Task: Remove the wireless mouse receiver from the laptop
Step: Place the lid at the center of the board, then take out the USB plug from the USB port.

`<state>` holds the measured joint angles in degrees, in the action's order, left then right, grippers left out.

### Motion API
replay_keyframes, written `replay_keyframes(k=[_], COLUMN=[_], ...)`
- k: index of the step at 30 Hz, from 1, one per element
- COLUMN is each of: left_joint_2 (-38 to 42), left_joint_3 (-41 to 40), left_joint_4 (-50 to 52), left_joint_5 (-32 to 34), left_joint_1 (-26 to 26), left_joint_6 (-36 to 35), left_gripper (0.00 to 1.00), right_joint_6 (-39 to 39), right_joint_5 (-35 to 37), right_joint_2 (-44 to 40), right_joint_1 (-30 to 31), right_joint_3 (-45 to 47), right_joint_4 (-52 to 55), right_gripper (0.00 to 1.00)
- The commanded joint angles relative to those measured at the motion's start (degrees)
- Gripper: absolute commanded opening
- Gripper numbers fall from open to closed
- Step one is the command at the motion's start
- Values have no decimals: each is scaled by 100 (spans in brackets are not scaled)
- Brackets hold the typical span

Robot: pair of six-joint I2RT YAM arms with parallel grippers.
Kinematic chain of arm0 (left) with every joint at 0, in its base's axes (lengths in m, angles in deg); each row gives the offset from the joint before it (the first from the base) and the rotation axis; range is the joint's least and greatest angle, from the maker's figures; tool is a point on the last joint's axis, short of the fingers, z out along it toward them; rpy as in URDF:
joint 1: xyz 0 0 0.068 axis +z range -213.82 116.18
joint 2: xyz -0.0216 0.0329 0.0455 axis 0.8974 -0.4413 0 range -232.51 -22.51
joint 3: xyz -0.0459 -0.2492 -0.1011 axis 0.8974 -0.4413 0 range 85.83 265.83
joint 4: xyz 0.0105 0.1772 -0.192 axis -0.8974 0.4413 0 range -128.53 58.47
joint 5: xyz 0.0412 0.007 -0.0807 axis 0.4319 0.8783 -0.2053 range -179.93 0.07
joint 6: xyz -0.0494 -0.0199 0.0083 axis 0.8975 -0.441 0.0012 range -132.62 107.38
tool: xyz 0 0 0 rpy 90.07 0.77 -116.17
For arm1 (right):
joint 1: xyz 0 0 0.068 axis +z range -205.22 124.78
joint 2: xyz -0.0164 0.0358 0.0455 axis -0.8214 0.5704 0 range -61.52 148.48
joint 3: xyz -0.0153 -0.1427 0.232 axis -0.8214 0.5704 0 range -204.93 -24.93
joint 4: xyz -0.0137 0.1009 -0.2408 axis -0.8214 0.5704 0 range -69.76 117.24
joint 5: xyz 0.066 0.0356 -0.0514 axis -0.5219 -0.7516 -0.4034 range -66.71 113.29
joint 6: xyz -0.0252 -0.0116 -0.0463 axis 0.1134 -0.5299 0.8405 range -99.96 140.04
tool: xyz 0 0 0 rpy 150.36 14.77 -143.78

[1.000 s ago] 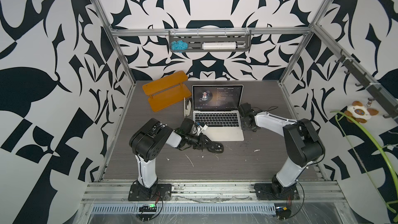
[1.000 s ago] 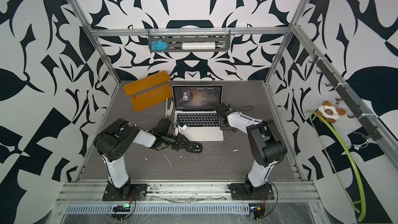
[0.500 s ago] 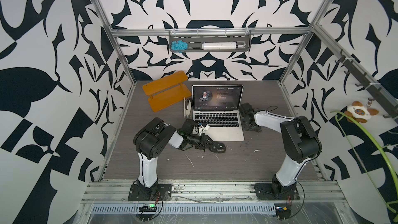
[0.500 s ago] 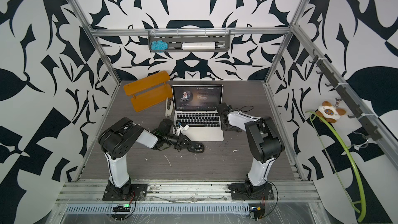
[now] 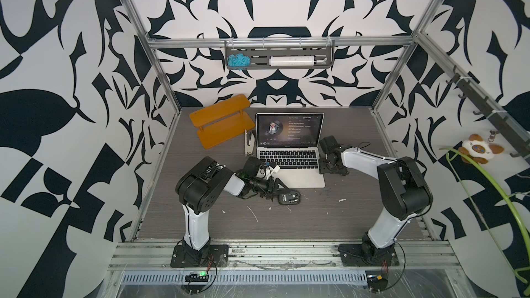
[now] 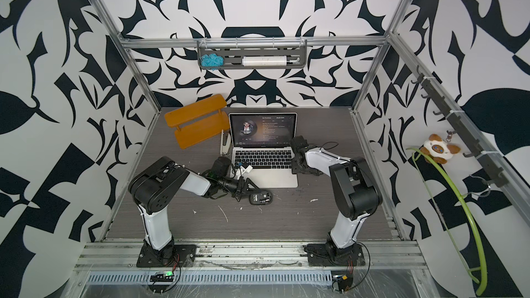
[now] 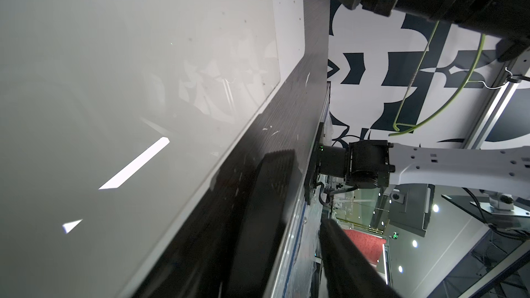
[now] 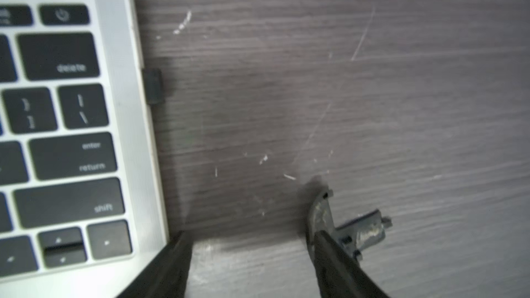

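One receiver (image 8: pixel 153 86): small black rectangular stub, plugged into the right-hand edge of the one laptop (image 5: pixel 298 174). Laptop has a slim silver shell and black keys, open mid-table. Right gripper (image 8: pixel 252 253) just beside that edge, jaws spread wide, empty. Left gripper (image 7: pixel 301 190) jaws apart, empty, near one black mouse (image 5: pixel 289 197). Table (image 8: pixel 372 81) dark woodgrain, scratched.

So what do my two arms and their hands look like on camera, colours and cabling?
They match. The left arm and right arm have white link shells, chunky black joint housings and black base plates. A thin black cable loops near the right wrist. The left hand and right hand have plain black tapered fingers.
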<state>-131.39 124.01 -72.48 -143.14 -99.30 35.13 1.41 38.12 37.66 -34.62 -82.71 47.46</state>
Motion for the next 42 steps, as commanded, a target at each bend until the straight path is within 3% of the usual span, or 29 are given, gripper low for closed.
replay_keyframes(k=[1,6,11,15,17,21,25,30,42], left_joint_2=[145,590,1144,1677,1970,2284,2204,1594,264], left_joint_3=[113,355,738,1113,1282,1576,1652,2034,3121], left_joint_4=[884,2017,3226,4280,4775,5677,5771,5891,5791], left_joint_5=[192,511,895,1455,1895,3257,3642,4134,4099], left_joint_1=[31,182,317,396,449,596,934,964,1067], left_joint_6=[-322,-998,-1661,-2287,-2626,-3266,-3442,-3795,-3937], left_gripper=[60,65,65,65,65,65,63,61,55], right_joint_6=[-1,15,281,589,1003,2453,3704,5195,5597], right_joint_5=[-414,-411,-1252,-2310,-2934,-3384,-2941,-2641,-2742], right_joint_2=[-410,-909,-1351,-1599,-1701,-2184,-2031,-1562,-1108], right_joint_1=[5,-28,-258,-724,-860,-866,-877,-862,-885], right_joint_3=[-3,-63,-76,-95,-74,515,459,216,564], right_joint_4=[161,197,13,-293,-469,-1369,-1468,-1382,-2107], right_gripper=[74,74,74,74,73,73,70,68,67])
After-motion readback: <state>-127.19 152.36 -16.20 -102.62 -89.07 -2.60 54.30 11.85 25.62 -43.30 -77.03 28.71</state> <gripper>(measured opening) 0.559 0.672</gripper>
